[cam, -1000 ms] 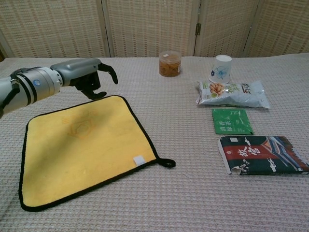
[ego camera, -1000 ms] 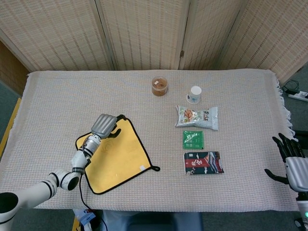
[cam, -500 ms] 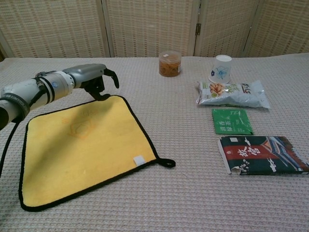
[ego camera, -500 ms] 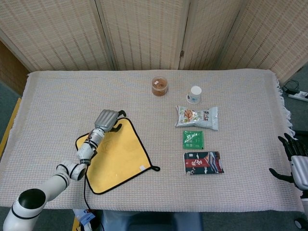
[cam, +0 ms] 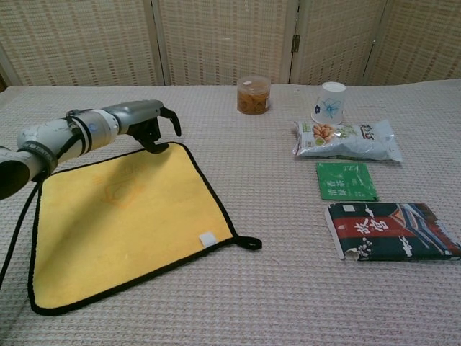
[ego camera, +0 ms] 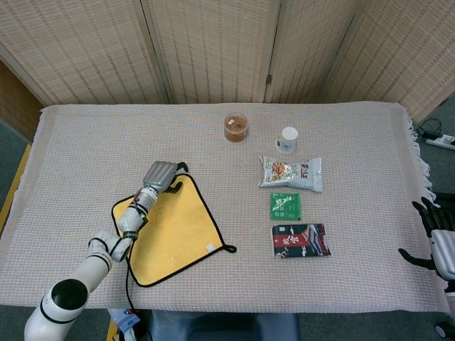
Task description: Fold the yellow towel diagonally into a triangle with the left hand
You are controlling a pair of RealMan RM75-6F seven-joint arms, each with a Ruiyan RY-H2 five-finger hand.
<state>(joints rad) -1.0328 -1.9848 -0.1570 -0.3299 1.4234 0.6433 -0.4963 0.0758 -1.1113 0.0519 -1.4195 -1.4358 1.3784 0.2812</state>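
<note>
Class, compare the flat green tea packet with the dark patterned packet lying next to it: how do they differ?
The green tea packet is plain green, nearly square and smaller; the dark patterned packet is longer, wider and printed in red, white and black. The green one lies farther from the robot, beside the snack bag. Both lie flat on the tablecloth.

The green packet (cam: 346, 180), well to the right of the left hand (cam: 148, 122), reads "TEA" in white along its top. The dark packet (cam: 392, 230) just below it bears large white East Asian characters, which I cannot make out.
</note>
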